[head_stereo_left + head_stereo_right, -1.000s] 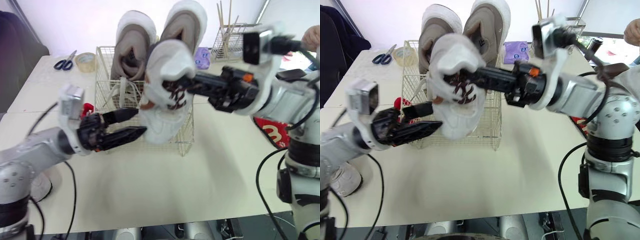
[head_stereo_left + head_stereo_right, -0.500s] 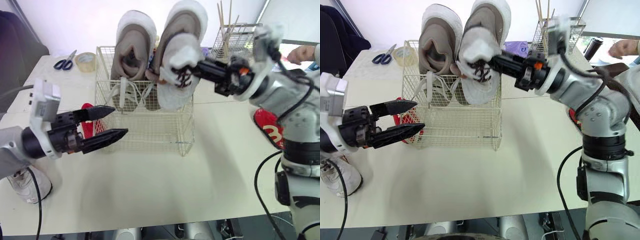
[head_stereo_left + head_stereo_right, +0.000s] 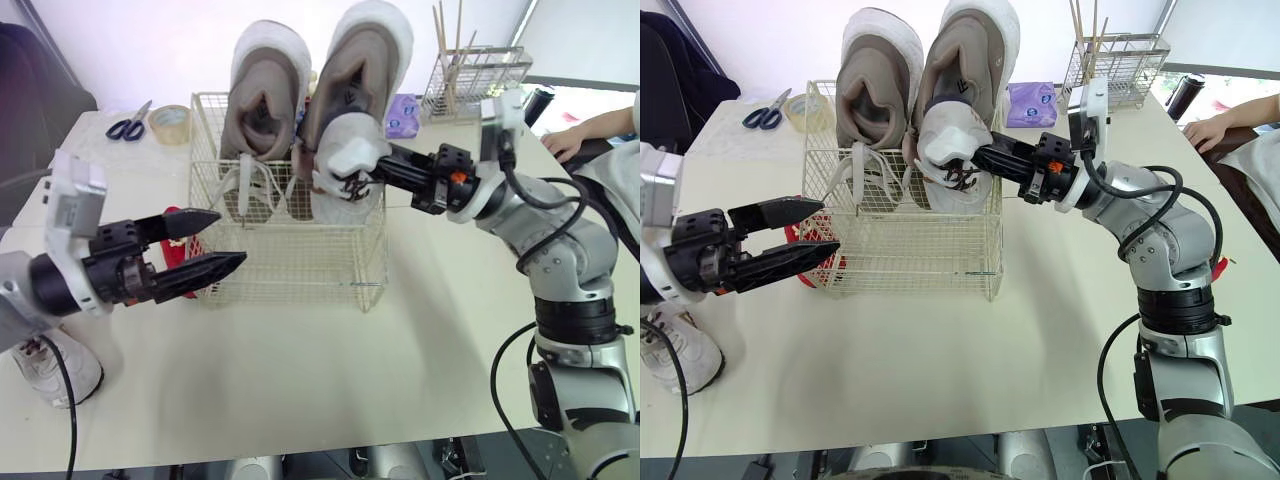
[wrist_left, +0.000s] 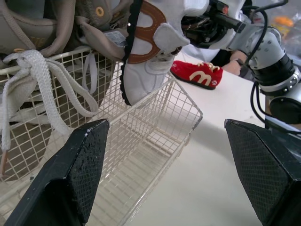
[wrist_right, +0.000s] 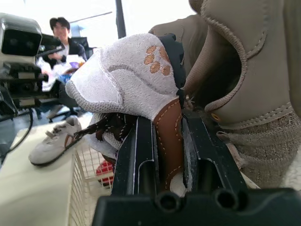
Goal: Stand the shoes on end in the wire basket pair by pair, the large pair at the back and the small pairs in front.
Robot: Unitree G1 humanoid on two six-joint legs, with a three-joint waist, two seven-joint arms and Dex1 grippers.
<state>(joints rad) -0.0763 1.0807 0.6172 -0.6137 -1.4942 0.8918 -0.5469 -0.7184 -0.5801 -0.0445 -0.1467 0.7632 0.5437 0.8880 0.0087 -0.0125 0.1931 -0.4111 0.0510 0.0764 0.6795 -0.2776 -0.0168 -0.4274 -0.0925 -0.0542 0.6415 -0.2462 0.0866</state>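
Observation:
Two large beige shoes (image 3: 265, 90) (image 3: 362, 65) stand on end at the back of the wire basket (image 3: 370, 285). My right gripper (image 3: 365, 177) is shut on the brown side panel of a small white shoe (image 3: 345, 165). That shoe hangs toe-down inside the basket's right side, in front of the right large shoe. The right wrist view shows the fingers (image 5: 141, 155) clamping the panel. My left gripper (image 3: 228, 238) is open at the basket's front left corner, holding nothing. A second small white shoe (image 3: 60, 365) lies at the table's left edge.
A red shoe (image 3: 178, 245) lies by the basket's left side, and another red shoe (image 4: 195, 75) lies right of the basket. Scissors (image 3: 130, 122) and a tape roll (image 3: 172, 122) sit at the back left. A wire rack with sticks (image 3: 470, 80) stands back right. A person's hand (image 3: 580, 135) rests at the far right.
My right gripper carried the white shoe back and down into the basket's right side. My left gripper drew away leftward from the shoe and stays open.

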